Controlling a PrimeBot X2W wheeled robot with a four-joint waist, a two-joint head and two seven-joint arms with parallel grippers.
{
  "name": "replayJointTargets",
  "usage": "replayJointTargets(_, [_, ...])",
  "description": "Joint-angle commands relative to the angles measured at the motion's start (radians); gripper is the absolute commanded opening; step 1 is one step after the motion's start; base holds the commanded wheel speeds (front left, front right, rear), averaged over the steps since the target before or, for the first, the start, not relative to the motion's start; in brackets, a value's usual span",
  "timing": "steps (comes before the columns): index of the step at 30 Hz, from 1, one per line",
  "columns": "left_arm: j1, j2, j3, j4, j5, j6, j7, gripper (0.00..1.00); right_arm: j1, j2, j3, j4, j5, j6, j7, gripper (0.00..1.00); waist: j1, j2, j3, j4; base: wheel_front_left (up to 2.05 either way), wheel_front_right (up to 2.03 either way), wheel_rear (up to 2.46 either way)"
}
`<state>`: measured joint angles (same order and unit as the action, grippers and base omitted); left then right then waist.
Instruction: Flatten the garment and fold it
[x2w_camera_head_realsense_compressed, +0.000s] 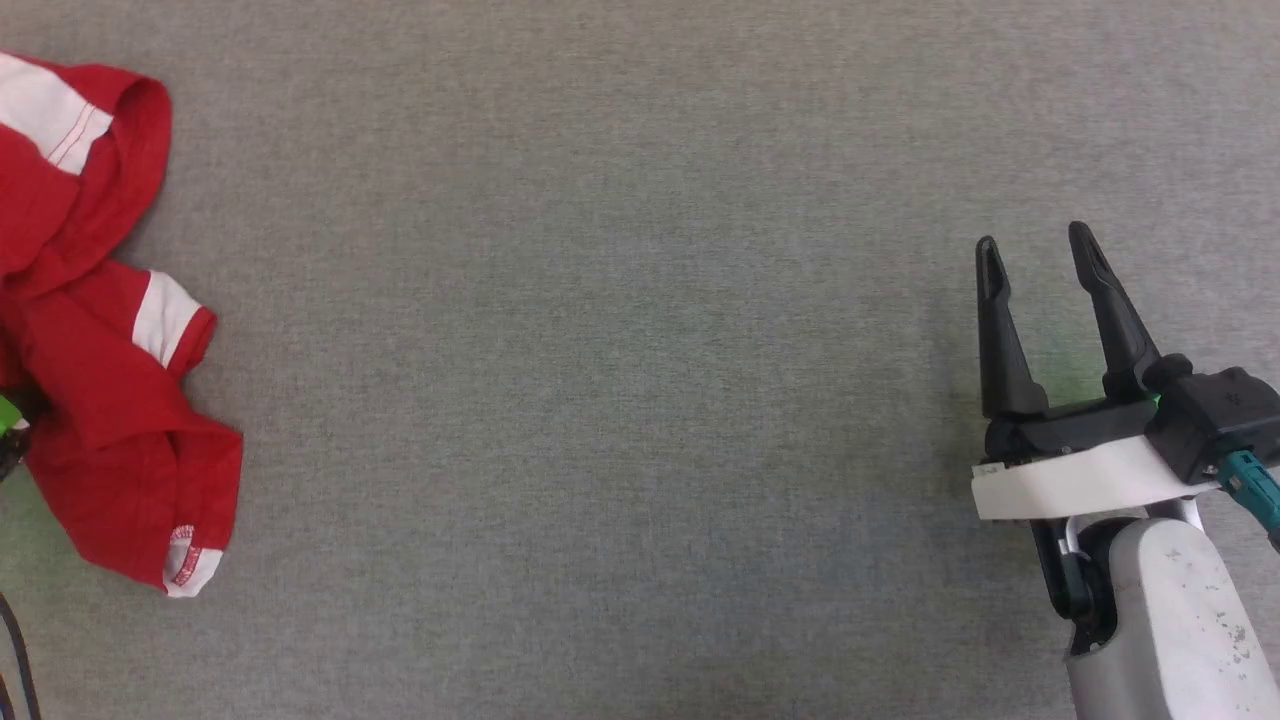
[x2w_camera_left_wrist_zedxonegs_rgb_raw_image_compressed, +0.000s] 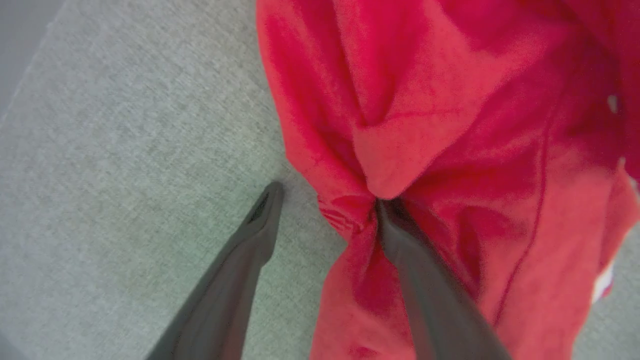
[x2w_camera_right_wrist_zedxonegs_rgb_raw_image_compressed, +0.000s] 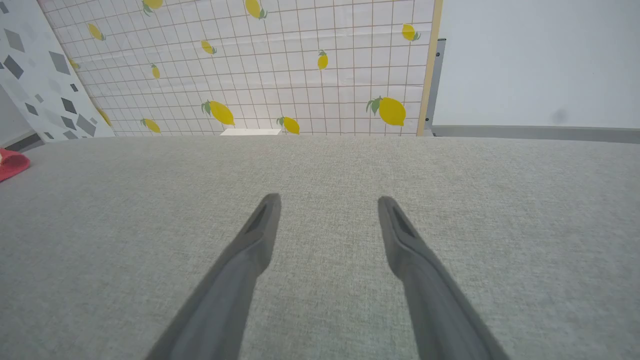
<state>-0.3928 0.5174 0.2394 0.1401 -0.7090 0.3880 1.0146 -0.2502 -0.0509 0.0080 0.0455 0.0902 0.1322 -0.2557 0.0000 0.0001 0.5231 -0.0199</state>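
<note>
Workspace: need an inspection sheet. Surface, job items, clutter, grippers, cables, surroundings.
Surface: grey fabric tabletop, flat, no marks seen.
Job's things: red shorts, crumpled at the left edge of the head view and partly cut off; white trim bands show.
Clutter: nothing seen.
Grippers: left gripper open, one finger over bare tabletop, the other's tip at a fold of the shorts. Right gripper open over bare tabletop, far from the shorts.
Cables: dark cable at the head view's lower left; teal connector at the right wrist.
Surroundings: lemon-print grid backdrop, pale wall.
</note>
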Motion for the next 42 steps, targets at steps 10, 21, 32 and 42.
replayJointTargets(10, [-0.003, 0.044, -0.022, -0.014, 0.193, -0.168, -0.536, 0.0, 0.05, 0.001, -0.002, 0.024, 0.02, -0.002, -0.006, 1.0, 0.0, -0.0001, -0.191, 0.01, 0.0, 0.0, 0.0])
replayJointTargets(21, [-0.172, 0.035, -0.12, 0.052, 0.335, -0.305, -1.109, 0.0, 0.164, 0.001, -0.033, 0.054, 0.034, -0.002, -0.006, 1.0, 0.0, -0.0001, -0.432, -0.007, 0.0, 0.0, 0.0])
replayJointTargets(32, [-0.288, -0.176, -0.334, 0.019, 0.31, -0.388, -1.17, 0.0, 0.243, 0.001, -0.048, 0.052, 0.033, -0.002, -0.006, 1.0, 0.0, -0.0001, -0.543, -0.076, 0.0, 0.0, 0.0])
replayJointTargets(42, [-0.264, -0.393, -0.504, 0.107, 0.232, -0.442, -1.144, 0.0, 0.257, 0.001, -0.043, 0.045, 0.028, -0.002, -0.006, 1.0, 0.0, -0.0001, -0.543, -0.19, 0.0, 0.0, 0.0])
